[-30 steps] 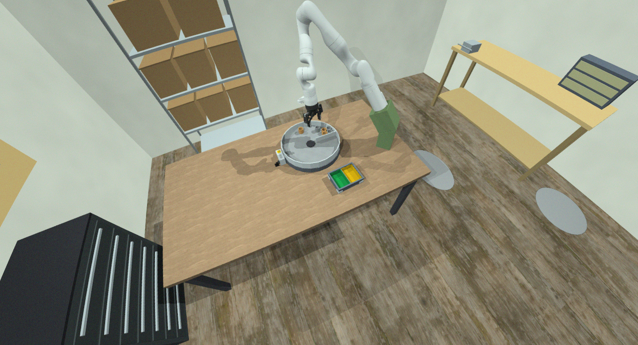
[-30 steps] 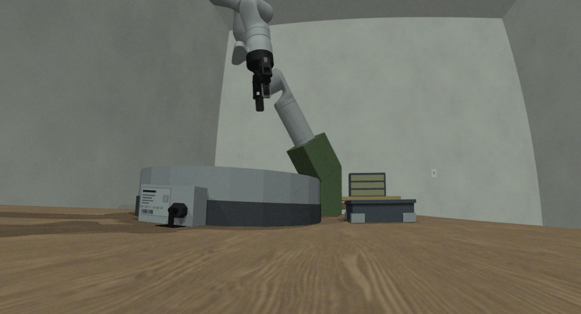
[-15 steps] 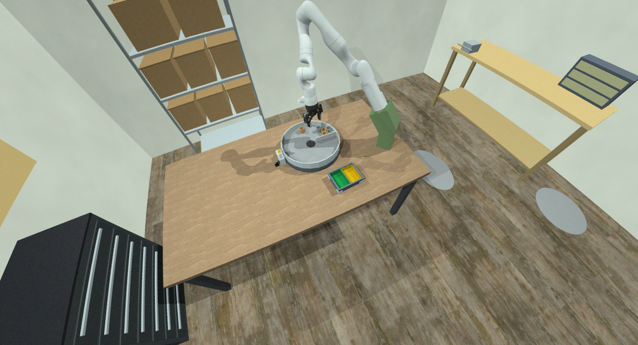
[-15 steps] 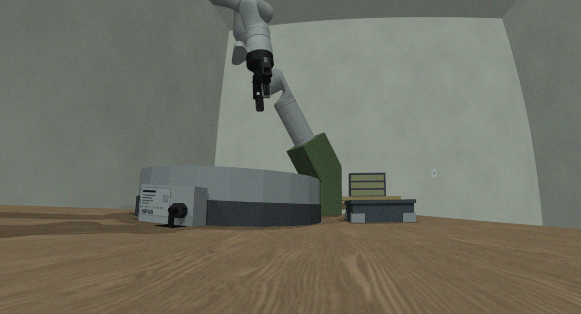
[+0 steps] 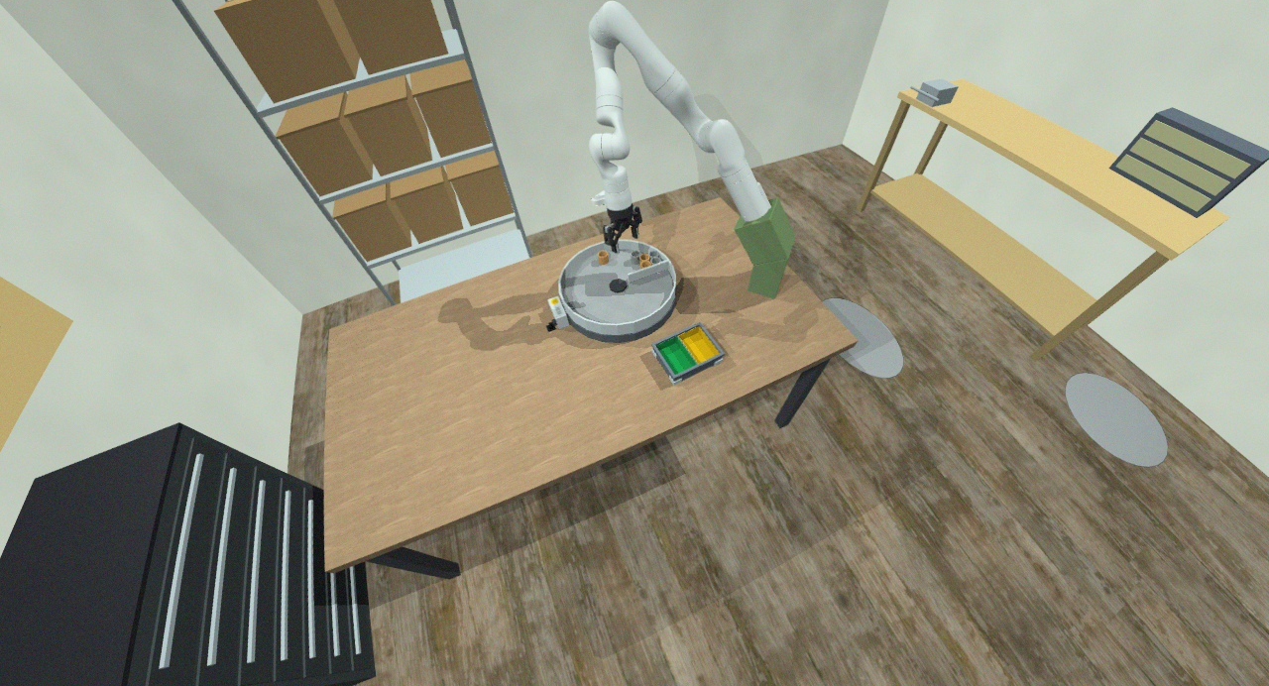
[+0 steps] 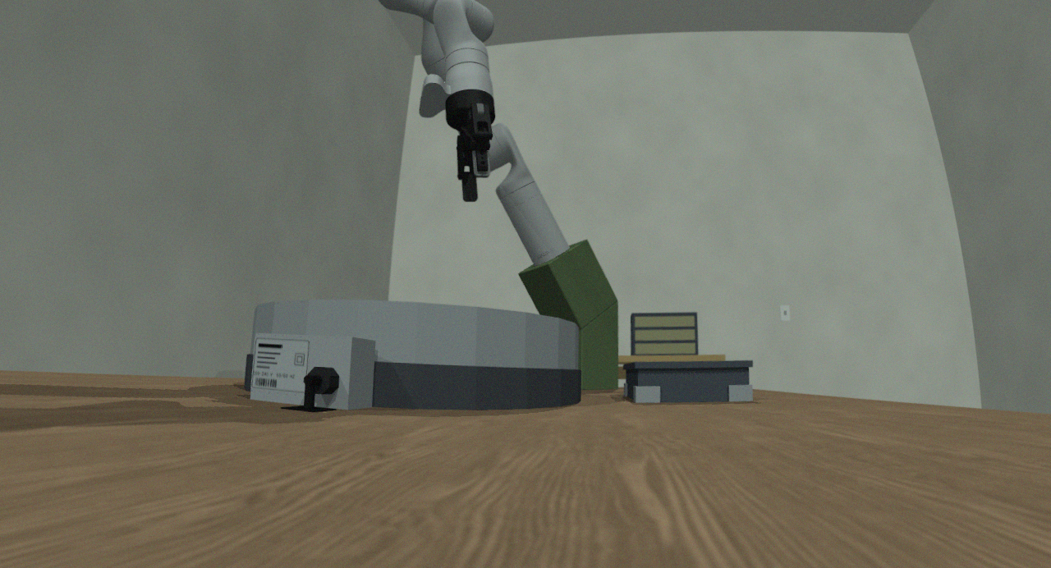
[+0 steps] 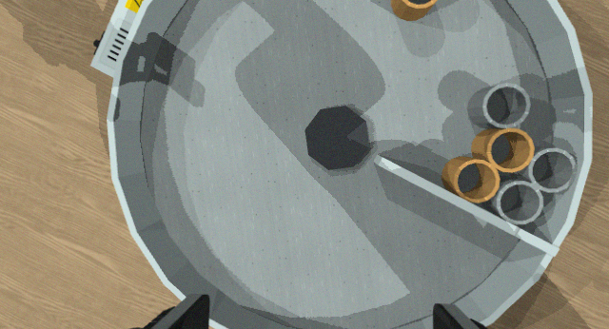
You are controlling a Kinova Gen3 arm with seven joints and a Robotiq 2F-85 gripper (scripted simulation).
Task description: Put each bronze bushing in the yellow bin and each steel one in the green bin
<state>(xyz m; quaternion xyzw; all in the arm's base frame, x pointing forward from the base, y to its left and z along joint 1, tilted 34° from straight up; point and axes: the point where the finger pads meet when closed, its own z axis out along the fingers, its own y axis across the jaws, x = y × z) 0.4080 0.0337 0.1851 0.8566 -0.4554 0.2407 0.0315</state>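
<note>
A round grey turntable (image 5: 614,322) (image 6: 441,329) (image 7: 266,201) stands on the wooden table. In the wrist view, one bronze bushing (image 7: 417,1) (image 5: 602,257) stands alone near the top edge. Two bronze bushings (image 7: 502,149) (image 7: 470,179) and two steel bushings (image 7: 552,169) (image 7: 520,202) crowd against a straight fence bar (image 7: 452,201); a third steel bushing (image 7: 506,106) stands just behind them. My gripper (image 5: 621,235) (image 6: 469,194) (image 7: 319,319) is open and empty, high above the turntable's far rim. The green bin (image 5: 676,354) and the yellow bin (image 5: 700,345) sit side by side in a grey tray (image 6: 686,381) beside the turntable.
A control box (image 5: 556,311) (image 6: 294,370) (image 7: 121,39) with a yellow warning label juts from the turntable's side. The arm's green pedestal (image 5: 767,247) (image 6: 580,293) stands at the table's far right edge. A shelf rack of cardboard boxes (image 5: 381,123) and a black cabinet (image 5: 177,549) stand off the table.
</note>
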